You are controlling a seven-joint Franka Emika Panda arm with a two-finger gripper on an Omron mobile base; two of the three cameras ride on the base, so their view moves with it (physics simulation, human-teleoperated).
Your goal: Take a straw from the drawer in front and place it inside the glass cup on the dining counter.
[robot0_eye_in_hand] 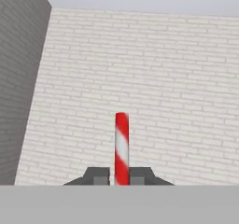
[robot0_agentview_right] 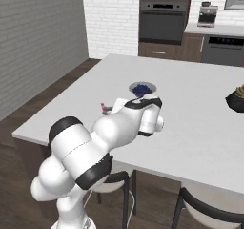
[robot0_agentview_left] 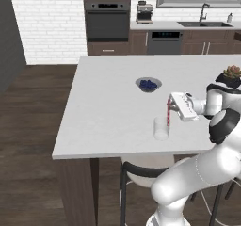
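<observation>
My gripper (robot0_agentview_left: 170,107) is shut on the red-and-white striped straw (robot0_agentview_left: 169,112), which stands upright over the dining counter (robot0_agentview_left: 108,107). The straw's lower end reaches down by the right rim of the glass cup (robot0_agentview_left: 161,128), near the counter's front edge; whether it is inside the cup I cannot tell. In the hand view the straw (robot0_eye_in_hand: 121,148) rises between my two dark fingertips (robot0_eye_in_hand: 97,175), and the gripper (robot0_eye_in_hand: 120,176) faces a white brick wall. In the right base view the top of the straw (robot0_agentview_right: 103,107) peeks out beside my arm, which hides the cup. A drawer is in view beneath the ovens.
A shallow grey bowl of blue berries (robot0_agentview_left: 148,84) sits mid-counter behind the cup. A dark potted plant (robot0_agentview_left: 230,76) stands at the counter's right side. Stools (robot0_agentview_left: 141,173) stand under the front edge. Ovens (robot0_agentview_left: 107,18) and a sink (robot0_agentview_left: 203,24) line the back wall.
</observation>
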